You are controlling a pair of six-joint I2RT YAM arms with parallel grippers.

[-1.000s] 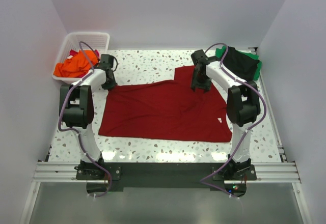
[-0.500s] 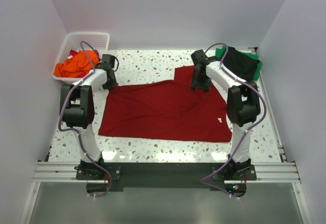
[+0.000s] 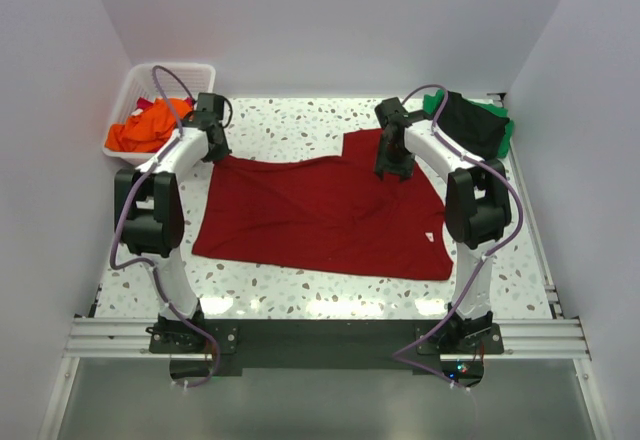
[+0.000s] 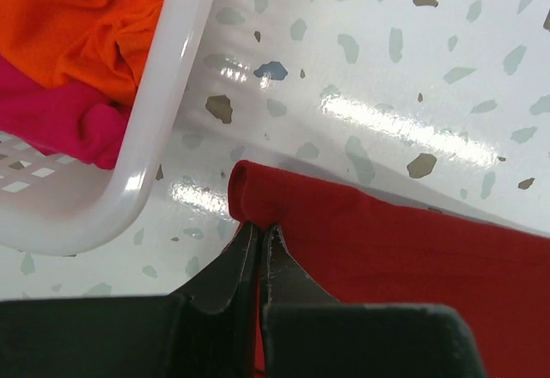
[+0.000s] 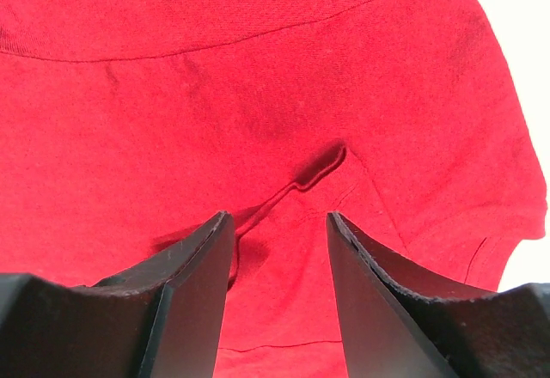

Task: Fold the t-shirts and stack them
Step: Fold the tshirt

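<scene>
The dark red t-shirt (image 3: 320, 215) is laid out on the tabletop (image 3: 290, 125), and its far left corner is pinched tight by the left jaws (just beside the white basket (image 4: 163, 94), where an orange t-shirt (image 4: 77, 17) is piled). The right jaws are held spread apart just over a small wrinkle near the shirt's far right side.

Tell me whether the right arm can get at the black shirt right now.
Probably yes: the right gripper hangs open over the dark red shirt, holding nothing, and the black shirt lies close by with nothing between.
</scene>
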